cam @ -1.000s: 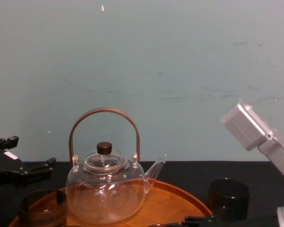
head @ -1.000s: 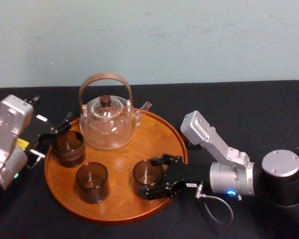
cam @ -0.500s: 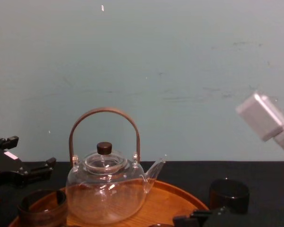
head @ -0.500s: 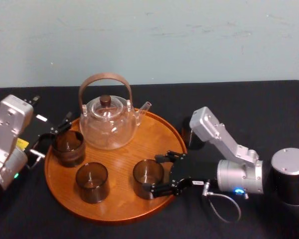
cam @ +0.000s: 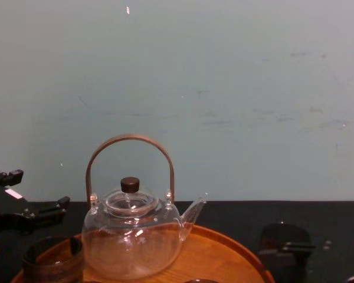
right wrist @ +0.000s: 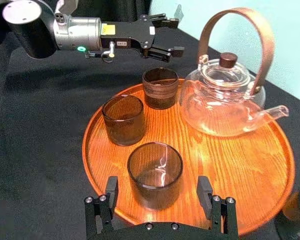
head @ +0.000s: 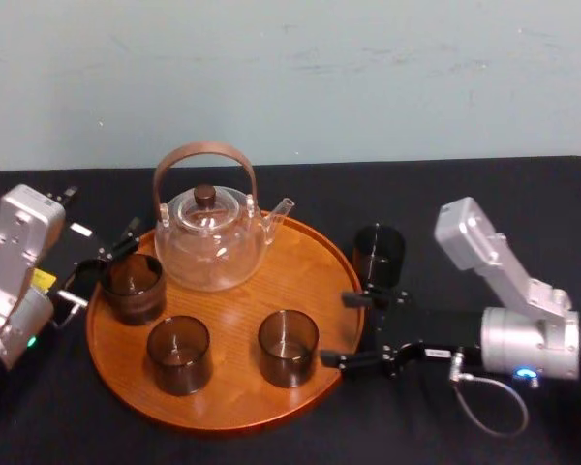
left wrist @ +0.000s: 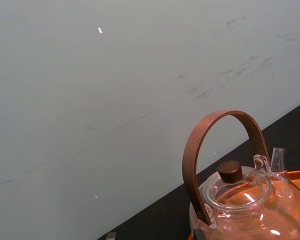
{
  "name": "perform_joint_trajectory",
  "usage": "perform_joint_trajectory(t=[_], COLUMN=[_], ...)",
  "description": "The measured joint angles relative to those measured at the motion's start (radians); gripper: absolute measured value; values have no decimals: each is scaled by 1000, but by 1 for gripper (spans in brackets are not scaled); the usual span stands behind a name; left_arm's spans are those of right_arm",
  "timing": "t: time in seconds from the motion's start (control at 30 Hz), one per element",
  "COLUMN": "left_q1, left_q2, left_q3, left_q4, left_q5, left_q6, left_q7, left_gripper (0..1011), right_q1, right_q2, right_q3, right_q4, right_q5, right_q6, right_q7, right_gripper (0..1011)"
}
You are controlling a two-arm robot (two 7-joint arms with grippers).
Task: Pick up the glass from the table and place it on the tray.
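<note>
Hovering at centre right of the head view: right gripper (head: 336, 329), spread and empty, over the tray (head: 300, 254) rim. Target glass (head: 379, 254) stands on the counter (head: 484, 194), just right of that rim, above the gripper in frame. Left gripper (head: 102, 263) released, parked at left edge. Risk: upper finger lies near the glass; a sideways approach could tip it or shove it against the rim.

Soft even light (sheen on tray (right wrist: 262, 150))

Right arm (head: 518, 339): silver housings, blue lamp (head: 521, 372), grey cable loop (head: 489, 407) at six o'clock; right pincer (head: 336, 329) black. Left arm (head: 19, 252): silver, green lamp (head: 29, 341).
</note>
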Motion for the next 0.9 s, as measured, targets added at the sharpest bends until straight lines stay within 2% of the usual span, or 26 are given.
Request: perform_joint_trajectory(t=[0.17,0.3,0.43,0.63,0.8,0.9], left_q1=[0,0,0,0,0,0], left_q2=[0,0,0,0,0,0], left_q3=[0,0,0,0,0,0], left_q4=[0,0,0,0,0,0], left_q5=[0,0,0,0,0,0], left_q6=[0,0,0,0,0,0], left_q7=[0,0,0,0,0,0], left_gripper=[1001,1001,1001,1001,1001,1001], right_q1=[-43,-67,-100,-134,-154,-156], right_q2=[52,75,90,86,66,54], right_q3=[40,67,107,154,196,207], right_q4=[-42,-60,-74,-80,-76,-67], right_q5=[34,53,72,87,93,90], right_q6=[-15,-21,-24,-14,18,39], right_q7=[-9,-28,-76,-151,-226,-254], right_gripper=[1003,1003,1002,1003,1002,1002])
